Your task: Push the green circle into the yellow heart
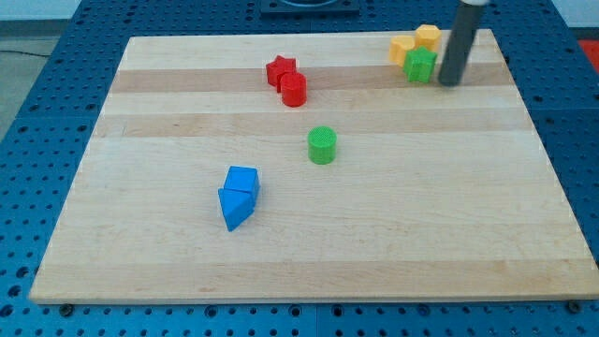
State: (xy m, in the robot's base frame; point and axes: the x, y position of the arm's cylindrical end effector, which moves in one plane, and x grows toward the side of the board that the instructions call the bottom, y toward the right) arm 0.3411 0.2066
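Observation:
The green circle point(322, 145) stands near the middle of the wooden board. The yellow heart point(403, 49) lies near the view's top right, with another yellow block point(428, 37) just to its right and a green star-like block point(420, 65) touching it below. My tip point(451, 82) rests on the board just right of the green star, far up and to the right of the green circle.
A red star point(280, 69) and a red cylinder point(294, 90) sit together at top centre. A blue cube point(242, 181) and a blue triangle point(233, 208) sit together at lower left. The board point(468, 234) lies on a blue perforated table.

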